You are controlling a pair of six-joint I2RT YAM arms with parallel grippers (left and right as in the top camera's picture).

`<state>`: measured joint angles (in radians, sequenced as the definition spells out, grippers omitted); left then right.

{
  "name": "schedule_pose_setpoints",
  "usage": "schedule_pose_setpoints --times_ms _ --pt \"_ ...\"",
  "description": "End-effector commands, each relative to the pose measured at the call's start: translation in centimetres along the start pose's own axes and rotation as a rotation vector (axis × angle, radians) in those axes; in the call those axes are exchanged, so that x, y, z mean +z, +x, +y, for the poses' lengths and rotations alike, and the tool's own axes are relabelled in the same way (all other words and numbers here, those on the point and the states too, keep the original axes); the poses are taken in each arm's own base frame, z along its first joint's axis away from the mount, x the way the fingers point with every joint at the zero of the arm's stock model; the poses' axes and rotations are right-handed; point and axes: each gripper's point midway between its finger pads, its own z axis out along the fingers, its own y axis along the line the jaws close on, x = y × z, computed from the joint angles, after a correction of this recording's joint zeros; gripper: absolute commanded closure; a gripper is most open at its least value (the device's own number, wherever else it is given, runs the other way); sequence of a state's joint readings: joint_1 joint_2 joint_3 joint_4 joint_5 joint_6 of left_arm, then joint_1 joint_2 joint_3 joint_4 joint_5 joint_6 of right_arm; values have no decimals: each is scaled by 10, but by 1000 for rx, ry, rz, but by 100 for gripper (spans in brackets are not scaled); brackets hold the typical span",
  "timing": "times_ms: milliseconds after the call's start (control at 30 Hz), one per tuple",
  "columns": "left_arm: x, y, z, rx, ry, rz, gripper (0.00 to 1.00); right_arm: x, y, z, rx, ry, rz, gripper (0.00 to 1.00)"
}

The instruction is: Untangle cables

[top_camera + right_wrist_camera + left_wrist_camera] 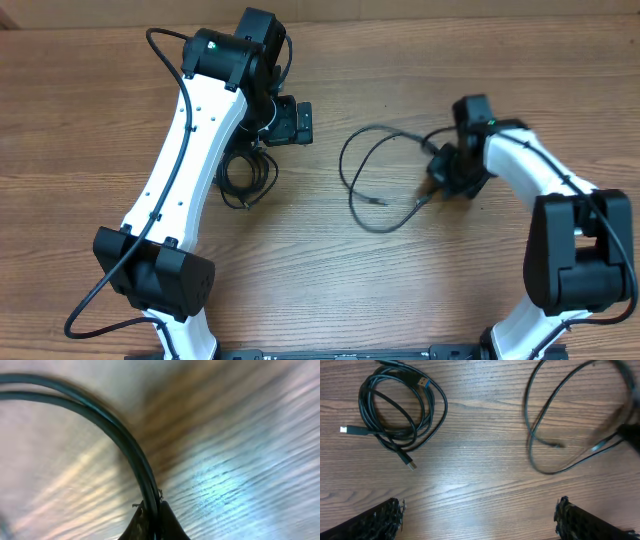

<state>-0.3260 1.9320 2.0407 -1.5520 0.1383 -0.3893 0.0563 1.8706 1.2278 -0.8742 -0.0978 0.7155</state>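
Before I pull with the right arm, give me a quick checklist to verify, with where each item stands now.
1. Right pincer shut on the loose cable: ok, two strands are pinched between its tips.
2. Left pincer open and empty: ok.
3. Loose cable apart from the coiled bundle: ok, bare table shows between them.
4. Loose cable's ends free: cannot tell. One plug end lies inside its loop, and the other is not clear.
5. Coiled bundle undone: not ok, it lies wound in loops under the left arm.
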Motion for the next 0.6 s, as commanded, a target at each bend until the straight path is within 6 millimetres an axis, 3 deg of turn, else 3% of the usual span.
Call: schedule_pose_setpoints --times_ms 0,167,367,467,567 --pt "4 1 1 10 -14 14 0 -36 -42 14 83 -101 -60 96" --pt "5 0 0 11 -12 10 0 -69 -88 -2 190 -149 -126 96" --pt "5 -1 0 12 -9 3 0 -84 -134 -53 432 -176 -191 96" --pt "5 -3 -1 13 -7 -2 0 -86 -145 -80 494 -158 -211 96" --pt "5 -5 -2 13 -2 -12 0 -74 -138 -97 490 -120 -188 96"
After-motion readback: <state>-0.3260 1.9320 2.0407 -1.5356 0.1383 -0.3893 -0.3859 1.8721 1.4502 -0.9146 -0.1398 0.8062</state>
